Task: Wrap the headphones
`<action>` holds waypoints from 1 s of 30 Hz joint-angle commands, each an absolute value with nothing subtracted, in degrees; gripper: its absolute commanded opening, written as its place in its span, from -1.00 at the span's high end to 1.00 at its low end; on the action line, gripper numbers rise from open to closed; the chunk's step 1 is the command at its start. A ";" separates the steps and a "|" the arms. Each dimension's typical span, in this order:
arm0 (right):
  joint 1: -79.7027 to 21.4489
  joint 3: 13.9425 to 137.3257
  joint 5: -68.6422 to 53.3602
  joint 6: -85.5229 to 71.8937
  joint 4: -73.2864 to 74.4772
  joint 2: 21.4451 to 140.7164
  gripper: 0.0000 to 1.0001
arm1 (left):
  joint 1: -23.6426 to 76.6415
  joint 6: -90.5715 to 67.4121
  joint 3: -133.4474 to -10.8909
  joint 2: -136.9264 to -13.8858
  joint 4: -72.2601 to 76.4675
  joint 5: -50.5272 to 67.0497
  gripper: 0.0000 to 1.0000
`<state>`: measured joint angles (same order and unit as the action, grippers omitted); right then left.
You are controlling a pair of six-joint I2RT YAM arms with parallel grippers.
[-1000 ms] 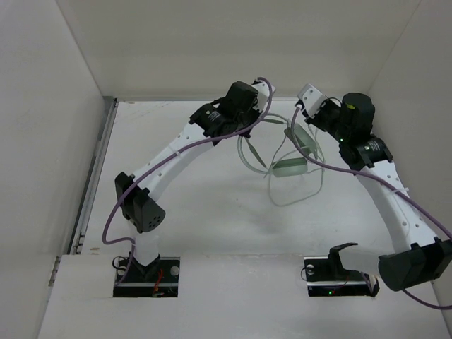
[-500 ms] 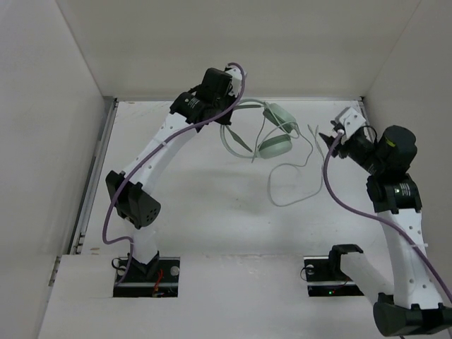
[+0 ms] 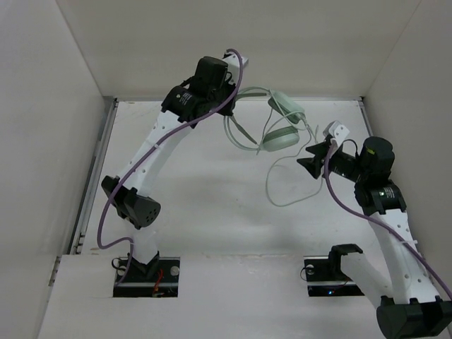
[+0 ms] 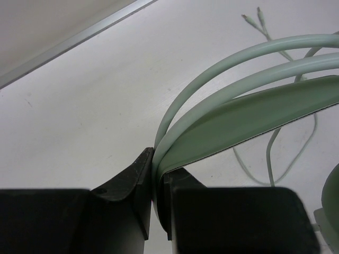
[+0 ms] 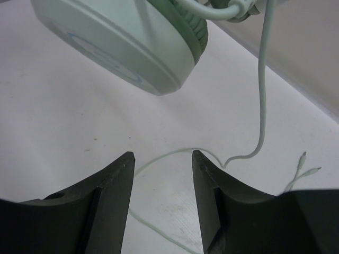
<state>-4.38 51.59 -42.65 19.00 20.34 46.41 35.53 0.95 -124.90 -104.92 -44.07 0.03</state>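
Now the headphones [image 3: 279, 138] are held up off the surface [image 3: 198, 191] by the headband, clamped in the left gripper [image 4: 153, 174], so the cable [image 5: 261, 106] dangles beneath them toward the half-open right gripper [image 5: 161, 156].

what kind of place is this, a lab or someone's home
Probably a lab test cell: bare white walls box in a white table, with two robot arms bolted at its edge handling headphones.
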 commanded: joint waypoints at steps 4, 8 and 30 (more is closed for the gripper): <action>-4.44 55.36 -42.89 17.05 11.34 47.64 -0.08 | 35.99 -1.41 -128.41 -99.85 -41.57 3.08 0.99; -3.74 58.09 -42.54 19.59 11.87 47.29 -0.10 | 35.38 -1.14 -127.44 -99.14 -41.66 2.81 0.99; -2.77 54.32 -40.52 20.04 1.15 55.80 -0.10 | 36.69 -2.72 -132.10 -98.09 -43.86 10.10 0.98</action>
